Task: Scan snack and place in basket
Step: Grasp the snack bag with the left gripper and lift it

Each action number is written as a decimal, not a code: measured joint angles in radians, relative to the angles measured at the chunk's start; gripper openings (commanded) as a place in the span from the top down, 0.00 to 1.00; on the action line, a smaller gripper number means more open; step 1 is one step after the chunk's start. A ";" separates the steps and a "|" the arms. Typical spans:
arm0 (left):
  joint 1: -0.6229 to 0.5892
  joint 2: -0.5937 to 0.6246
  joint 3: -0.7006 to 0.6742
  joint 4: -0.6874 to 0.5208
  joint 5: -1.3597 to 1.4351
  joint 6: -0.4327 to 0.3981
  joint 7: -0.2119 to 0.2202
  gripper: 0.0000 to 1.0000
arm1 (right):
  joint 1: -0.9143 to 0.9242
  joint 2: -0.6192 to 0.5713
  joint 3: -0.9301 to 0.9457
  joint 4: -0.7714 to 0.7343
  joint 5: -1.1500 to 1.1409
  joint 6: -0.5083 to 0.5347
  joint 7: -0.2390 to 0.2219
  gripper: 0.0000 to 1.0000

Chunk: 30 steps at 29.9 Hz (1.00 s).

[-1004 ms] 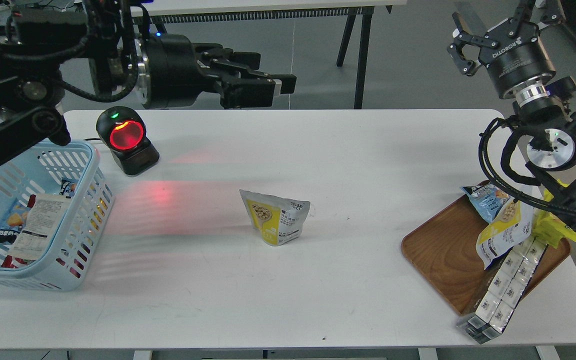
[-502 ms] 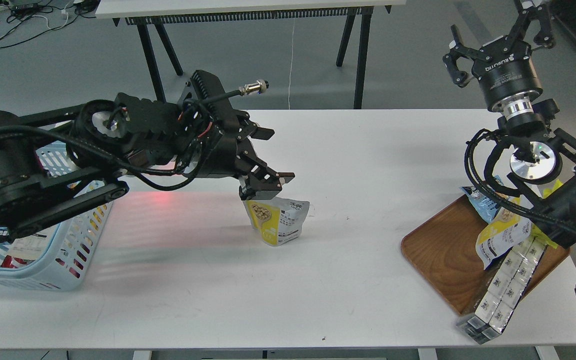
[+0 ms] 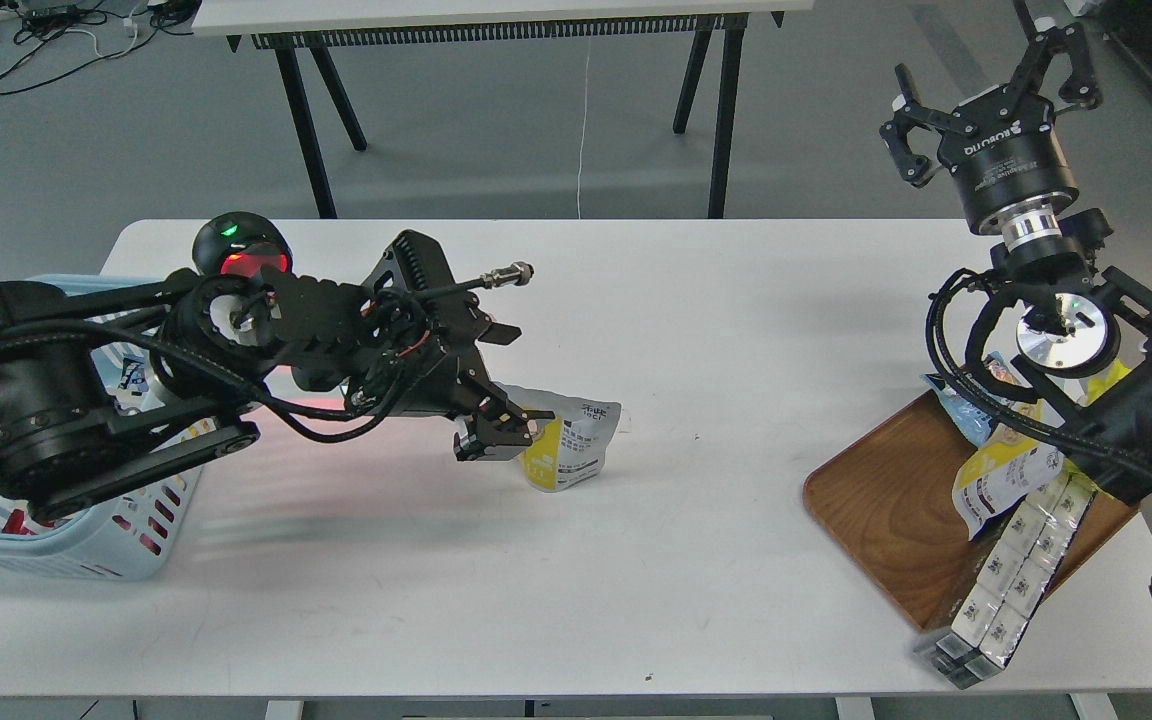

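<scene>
A yellow and white snack pouch point(image 3: 576, 450) stands upright in the middle of the white table point(image 3: 716, 330). My left gripper point(image 3: 506, 430) has come down over the pouch's left side, its two fingers spread with the pouch's upper left part between them; it looks open, and that part of the pouch is hidden. The black scanner point(image 3: 236, 250) with its red glowing window stands at the back left, partly behind my left arm. The light blue basket point(image 3: 96, 545) sits at the left edge, mostly hidden by the arm. My right gripper point(image 3: 991, 85) is open and empty, raised at the far right.
A wooden tray point(image 3: 876, 500) at the right front holds several snack packs point(image 3: 1011, 460), and a long white multipack box point(image 3: 1011, 580) hangs over its front edge. The basket holds a few packs. Table legs of another table stand behind.
My left arm lowered almost straight down so its fingers straddle the pouch's left side. The right gripper lowered slightly.
</scene>
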 measured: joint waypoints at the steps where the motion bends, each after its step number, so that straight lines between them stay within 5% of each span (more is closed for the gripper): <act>1: 0.003 -0.007 0.000 0.004 0.000 0.000 0.000 0.17 | 0.000 0.000 0.001 0.000 0.000 0.000 0.000 0.00; 5: 0.005 -0.034 0.000 0.013 0.000 0.000 0.001 0.26 | -0.001 0.000 0.001 0.001 -0.001 0.000 0.000 0.00; 8: 0.006 -0.048 -0.001 0.021 0.000 0.000 0.001 0.49 | -0.004 0.000 0.001 0.001 -0.001 0.000 0.000 0.00; 15: 0.006 -0.078 -0.001 0.085 0.000 0.000 0.001 0.74 | -0.008 0.000 0.002 0.002 -0.001 0.000 0.000 0.00; 21: 0.009 -0.078 0.001 0.107 0.000 0.000 0.001 0.78 | -0.017 -0.002 0.005 0.002 -0.001 0.000 0.000 0.00; 26: 0.020 -0.078 0.001 0.109 0.000 0.000 0.001 0.98 | -0.018 -0.004 0.006 0.002 -0.001 0.000 0.000 0.00; 30: 0.021 -0.079 0.000 0.109 0.000 0.000 0.003 1.00 | -0.018 -0.004 0.006 0.002 -0.001 0.000 0.000 0.00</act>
